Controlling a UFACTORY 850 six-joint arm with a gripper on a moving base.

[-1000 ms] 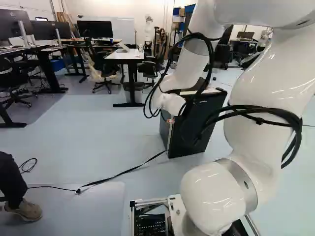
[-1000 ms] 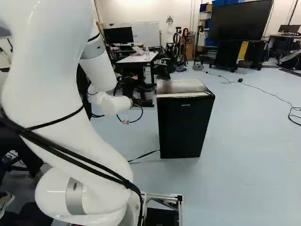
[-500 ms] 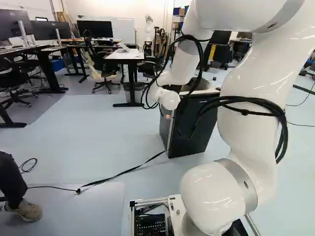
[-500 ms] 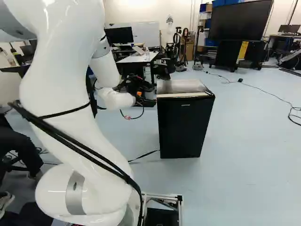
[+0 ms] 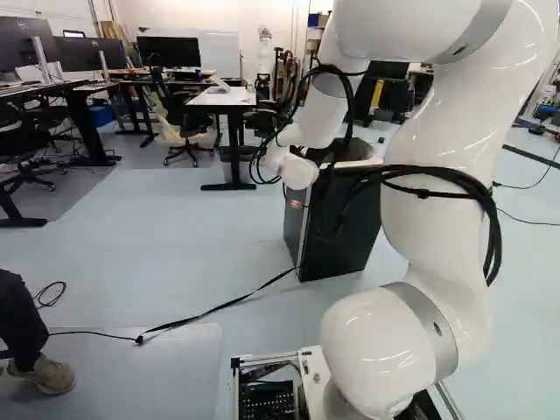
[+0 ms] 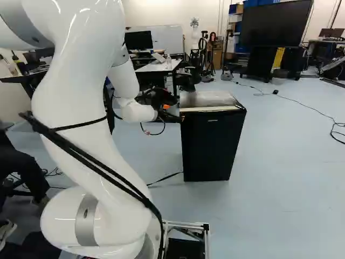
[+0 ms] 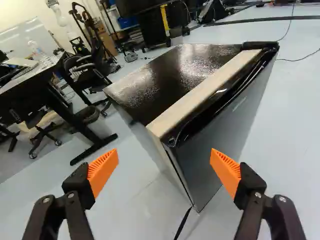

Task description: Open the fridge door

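The black mini fridge [image 6: 213, 141] stood upright on the floor [image 6: 291, 162], its long axis vertical, ahead of the claw [image 7: 165, 162]. The coming move turned on one relation: the upright edge nearest the claw, where the door seam [image 7: 173, 161] ran down, lay ahead of the gap between the fingers, with the door [image 7: 222, 132] falling away to one side of that edge and the cabinet side to the other. The claw was released, its two orange pads [image 7: 103, 170] spread well apart with nothing gripped, and it was canted against the fridge's upright line. There was only the one arm [image 6: 75, 102] to do the work. Against the earlier pictures, the arm had shifted over its lowest joint [image 5: 381, 350]; in the right base view its wrist [image 6: 137, 112] had come across towards the fridge's top corner. Fridge and floor sat where they had been, so the base had not moved, and the door looked shut as before. The next move probably called for bringing one finger to the seam; pushing squarely on the corner might shove the whole fridge instead.
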